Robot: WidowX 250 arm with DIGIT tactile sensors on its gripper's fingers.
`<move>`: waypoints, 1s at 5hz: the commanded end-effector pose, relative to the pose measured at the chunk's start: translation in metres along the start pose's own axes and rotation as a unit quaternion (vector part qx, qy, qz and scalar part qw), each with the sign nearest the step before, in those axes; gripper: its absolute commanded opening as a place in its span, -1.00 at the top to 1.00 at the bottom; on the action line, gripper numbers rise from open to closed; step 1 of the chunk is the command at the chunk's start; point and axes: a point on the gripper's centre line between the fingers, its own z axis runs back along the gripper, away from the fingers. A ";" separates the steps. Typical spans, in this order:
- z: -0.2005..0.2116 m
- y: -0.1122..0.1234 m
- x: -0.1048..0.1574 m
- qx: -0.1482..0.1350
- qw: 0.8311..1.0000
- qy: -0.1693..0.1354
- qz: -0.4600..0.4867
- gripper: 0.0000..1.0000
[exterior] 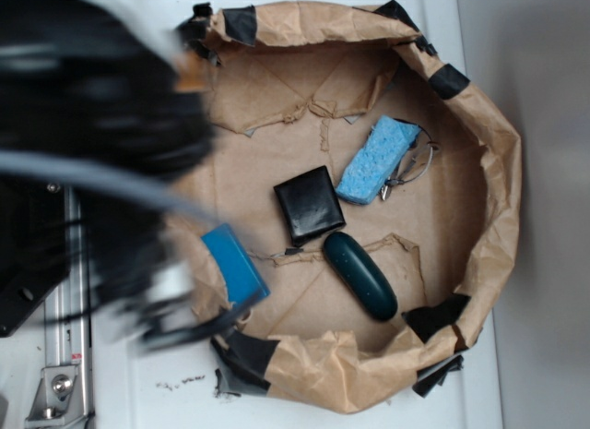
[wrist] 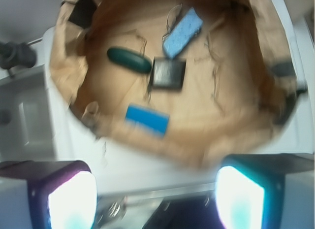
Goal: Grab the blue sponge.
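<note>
White tabletop (exterior: 166,392) carries a shallow nest of crumpled brown paper (exterior: 502,171), its raised rim patched with black tape, likely walled so the things inside cannot slide off.

Seen from the exterior camera, four main objects lie on the paper floor. The light sky-blue, porous rectangular sponge (exterior: 376,159) sits toward two o'clock, lying flat and slanted, with thin wire spectacles (exterior: 412,163) just beside its right edge. At the centre is a black square wallet (exterior: 309,204), its upper right corner close to the sponge. A dark teal oval case (exterior: 359,275) lies at five o'clock. A smooth, brighter blue hard block (exterior: 235,264) leans against the rim at eight o'clock.

The robot arm (exterior: 92,125) is a dark blur at the left, outside the nest. In the wrist view the gripper (wrist: 155,197) hangs over the table short of the paper rim, jaws spread wide and empty. The sponge (wrist: 182,32) lies far across the nest, well apart from it, so the reach has probably barely begun.
</note>
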 end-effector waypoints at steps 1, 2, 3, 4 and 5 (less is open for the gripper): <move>-0.036 0.006 0.058 -0.033 0.989 -0.067 0.132 -1.00; -0.068 0.013 0.062 -0.068 0.978 -0.073 0.181 -1.00; -0.107 0.017 0.075 -0.089 0.963 -0.078 0.243 -1.00; -0.143 0.009 0.094 -0.070 0.966 -0.063 0.242 -1.00; -0.159 0.005 0.107 -0.069 0.965 -0.060 0.248 -1.00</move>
